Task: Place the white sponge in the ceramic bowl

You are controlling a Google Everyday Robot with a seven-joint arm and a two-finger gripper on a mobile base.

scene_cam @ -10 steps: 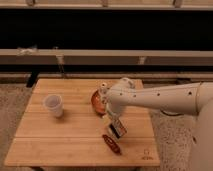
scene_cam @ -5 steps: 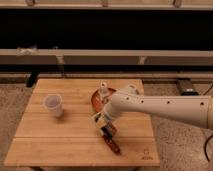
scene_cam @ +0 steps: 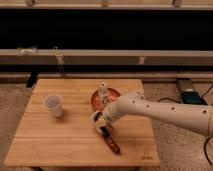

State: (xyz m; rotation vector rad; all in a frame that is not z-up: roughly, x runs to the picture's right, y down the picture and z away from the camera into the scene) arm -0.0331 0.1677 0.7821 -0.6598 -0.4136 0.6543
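The ceramic bowl (scene_cam: 111, 95) is shallow and orange-red and sits at the middle of the wooden table (scene_cam: 60, 140). My gripper (scene_cam: 100, 123) hangs at the end of the white arm that reaches in from the right. It is low over the table, just in front of the bowl's near-left rim. A small white shape, which is part of the gripper itself (scene_cam: 95, 118), shows at the gripper's left tip.
A pale translucent plastic cup (scene_cam: 54, 105) stands on the left of the table. A small white upright object (scene_cam: 103, 88) rises at the bowl's far rim. A reddish-brown flat item (scene_cam: 113, 145) lies on the wood just in front of the gripper.
The gripper has swung left and a little farther back, from above the reddish-brown item to the bowl's near-left rim. The arm now lies lower across the table.
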